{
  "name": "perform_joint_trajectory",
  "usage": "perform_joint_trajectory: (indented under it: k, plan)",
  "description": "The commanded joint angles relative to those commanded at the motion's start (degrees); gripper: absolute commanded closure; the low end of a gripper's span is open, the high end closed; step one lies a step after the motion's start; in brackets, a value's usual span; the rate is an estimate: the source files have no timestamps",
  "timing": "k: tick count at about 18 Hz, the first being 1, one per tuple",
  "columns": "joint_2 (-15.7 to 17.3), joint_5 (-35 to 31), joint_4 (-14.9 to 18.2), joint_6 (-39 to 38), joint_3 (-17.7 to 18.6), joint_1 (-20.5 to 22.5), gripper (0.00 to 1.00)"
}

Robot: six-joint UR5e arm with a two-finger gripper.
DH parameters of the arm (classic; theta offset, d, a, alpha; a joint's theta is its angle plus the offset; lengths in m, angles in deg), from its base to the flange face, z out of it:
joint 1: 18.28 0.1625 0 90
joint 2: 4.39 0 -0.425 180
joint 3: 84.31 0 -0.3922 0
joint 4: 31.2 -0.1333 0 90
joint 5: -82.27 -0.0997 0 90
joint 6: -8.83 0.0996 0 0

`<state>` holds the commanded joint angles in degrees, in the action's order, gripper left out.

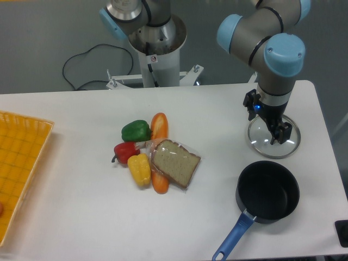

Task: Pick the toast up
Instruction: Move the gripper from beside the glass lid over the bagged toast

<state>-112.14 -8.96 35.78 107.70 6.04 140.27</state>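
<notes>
Partly hidden under the toast (pixel 175 163), a long orange-brown baguette (pixel 159 130) was seen only at its two ends. An orange basket (pixel 22 163) was cut off at the left edge. The gripper (pixel 270 130) was hung from the bent arm over a glass lid (pixel 273 137), well apart from the toast; its dark fingers were open. The toast, a flat brown speckled slice in crinkly clear plastic, was lain near the table's (pixel 81 217) middle, beside glossy green (pixel 135 130), red (pixel 125 151) and yellow peppers (pixel 140 169).
</notes>
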Motion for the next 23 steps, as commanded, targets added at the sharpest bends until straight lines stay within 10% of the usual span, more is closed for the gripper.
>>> perform_joint_trajectory:
  k: [11,23]
  plan:
    - [0.0,0.79,0.26,-7.55,1.05,-1.4,0.0]
    - [5.09,2.89,-0.53,-13.62,11.24,-6.15,0.0]
